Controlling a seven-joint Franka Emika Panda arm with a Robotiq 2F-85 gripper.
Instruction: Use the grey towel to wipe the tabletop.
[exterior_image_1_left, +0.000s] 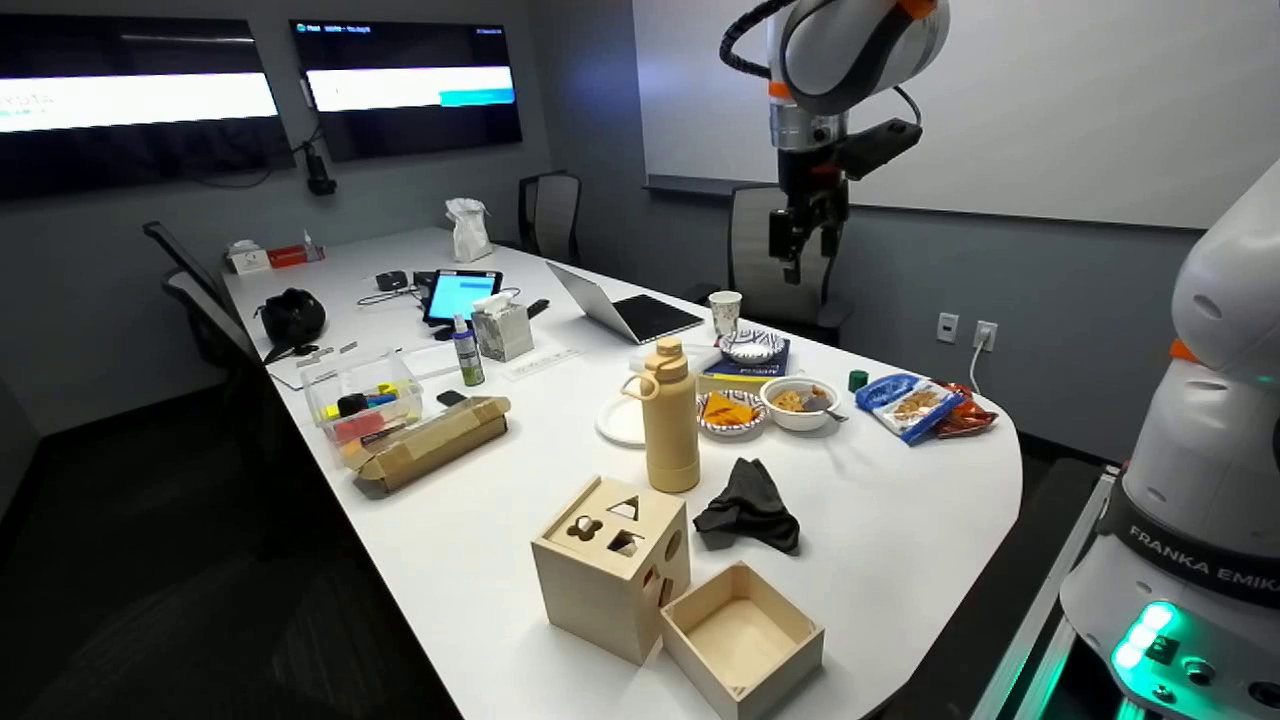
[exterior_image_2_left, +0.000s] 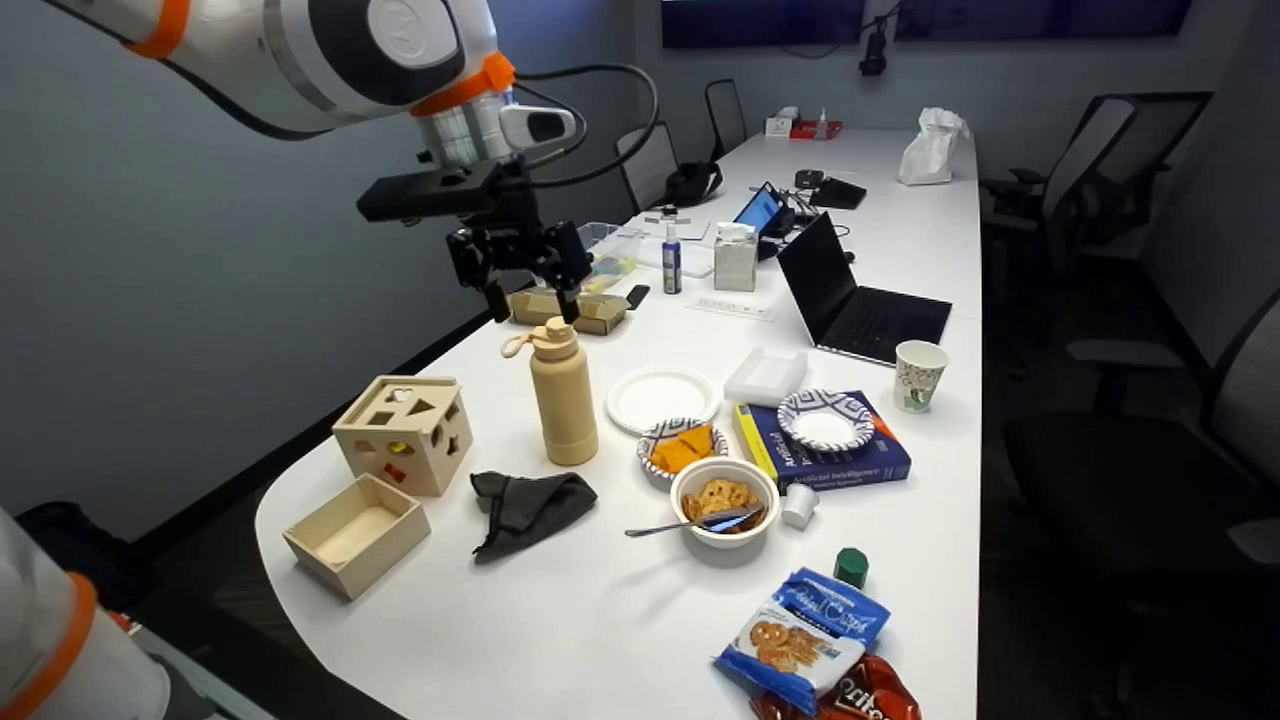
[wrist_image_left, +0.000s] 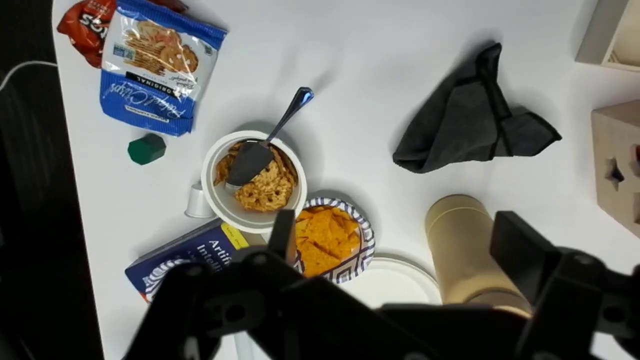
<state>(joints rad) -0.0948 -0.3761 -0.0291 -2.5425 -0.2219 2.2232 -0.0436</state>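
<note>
Grey towel lies crumpled on the white tabletop, likely soft and light; we'd pinch its bunched middle. Our gripper stands wide, holding nothing.

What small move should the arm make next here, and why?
Probably shift the gripper over the grey towel before any descent. Its jaws stand open with nothing between them, the towel lies unheld on the tabletop, and a tan bottle stands upright close by, which coming down too early might knock.

Grey towel, crumpled — on tabletop, hand aloft
</note>
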